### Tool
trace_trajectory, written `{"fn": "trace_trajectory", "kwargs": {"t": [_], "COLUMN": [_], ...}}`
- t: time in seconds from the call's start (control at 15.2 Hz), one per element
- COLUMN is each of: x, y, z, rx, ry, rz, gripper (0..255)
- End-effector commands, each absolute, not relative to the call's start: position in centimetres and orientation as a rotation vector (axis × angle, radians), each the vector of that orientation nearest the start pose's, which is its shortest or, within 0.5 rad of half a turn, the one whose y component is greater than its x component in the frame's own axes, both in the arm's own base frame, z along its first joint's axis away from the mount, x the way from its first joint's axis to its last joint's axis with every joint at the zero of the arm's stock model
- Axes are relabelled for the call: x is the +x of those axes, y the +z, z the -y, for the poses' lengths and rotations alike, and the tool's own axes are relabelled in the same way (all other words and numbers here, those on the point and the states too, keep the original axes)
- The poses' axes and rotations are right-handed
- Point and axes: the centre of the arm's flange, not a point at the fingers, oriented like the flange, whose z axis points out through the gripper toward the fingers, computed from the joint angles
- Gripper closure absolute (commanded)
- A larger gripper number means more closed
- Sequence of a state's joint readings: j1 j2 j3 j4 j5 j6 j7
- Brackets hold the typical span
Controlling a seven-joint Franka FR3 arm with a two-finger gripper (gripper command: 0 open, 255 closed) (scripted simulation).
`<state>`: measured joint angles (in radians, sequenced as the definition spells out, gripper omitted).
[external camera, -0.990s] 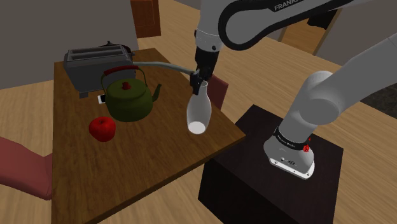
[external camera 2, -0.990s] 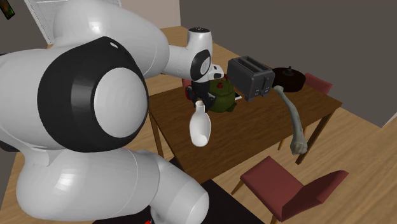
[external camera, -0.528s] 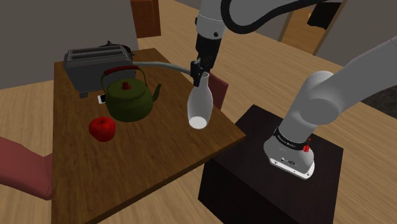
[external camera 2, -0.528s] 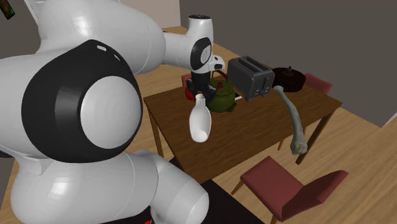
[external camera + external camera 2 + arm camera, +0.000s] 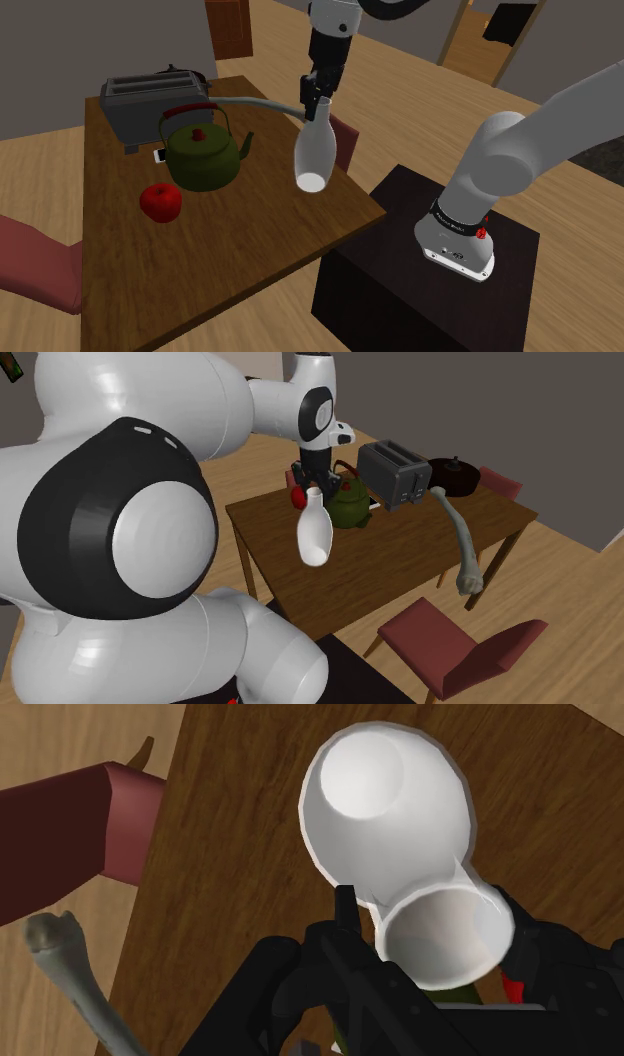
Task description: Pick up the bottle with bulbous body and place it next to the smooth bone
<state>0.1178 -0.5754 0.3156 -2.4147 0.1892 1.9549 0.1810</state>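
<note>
- White and smooth, the bulbous-bodied bottle (image 5: pixel 313 155) hangs in the air over the wooden table (image 5: pixel 230 260). Its neck is up, and we see its round base clear of the surface.
- We see the black gripper (image 5: pixel 314 107) clamped on the bottle's narrow neck. In the wrist view the fingers sit either side of the open mouth, and the swollen body (image 5: pixel 385 794) juts out beyond them.
- In the second exterior view the bottle (image 5: pixel 314 534) hangs in front of a green kettle (image 5: pixel 350 502) with a red handle.
- On the shoulder view's left, a red apple (image 5: pixel 160 201) rests just beside the kettle (image 5: pixel 203 155).
- Behind the kettle stands a dark grey toaster (image 5: pixel 150 105).
- We find the smooth grey bone (image 5: pixel 462 537) starting by the toaster (image 5: pixel 395 472) and running out past the table edge. Its knobbed end hangs above a dark red chair (image 5: pixel 455 647).
- From the wrist we see that knobbed end (image 5: pixel 75 974) off the tabletop, close to a dark red seat (image 5: pixel 60 824).
- At the shoulder view's lower right, the arm's black stand (image 5: pixel 400 290) sits against the table.
</note>
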Motion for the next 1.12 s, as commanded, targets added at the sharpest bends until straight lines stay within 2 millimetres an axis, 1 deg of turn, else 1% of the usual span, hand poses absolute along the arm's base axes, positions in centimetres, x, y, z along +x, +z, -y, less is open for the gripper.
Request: {"fn": "trace_trajectory", "kwargs": {"t": [0.0,1.06], "x": [34.9,34.9], "y": [52.3,60.7], "z": [-18.8,-18.8], "rx": [-3.094,-3.094], "ry": [-0.141,-0.141], "rz": [0.232,0.232], "gripper": [255,255]}}
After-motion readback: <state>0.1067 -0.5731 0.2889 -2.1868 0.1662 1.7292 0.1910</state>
